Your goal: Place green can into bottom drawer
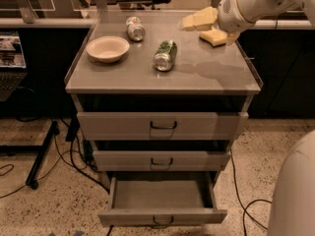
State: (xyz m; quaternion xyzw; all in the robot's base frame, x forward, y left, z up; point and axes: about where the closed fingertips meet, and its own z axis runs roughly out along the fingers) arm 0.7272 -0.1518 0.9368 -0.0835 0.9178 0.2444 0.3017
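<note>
The green can (165, 54) lies on its side in the middle of the cabinet top (206, 77), its silver end facing me. My gripper (198, 19), with pale yellow fingers, hangs over the back right of the top, up and to the right of the can and apart from it. The bottom drawer (162, 215) is pulled out and I see nothing inside it. The two upper drawers are pushed in.
A silver-white can (135, 28) lies at the back of the top, left of my gripper. A cream bowl (107, 48) stands at the left. A yellow sponge (214, 37) lies under my wrist. Cables (74, 156) run over the floor on both sides.
</note>
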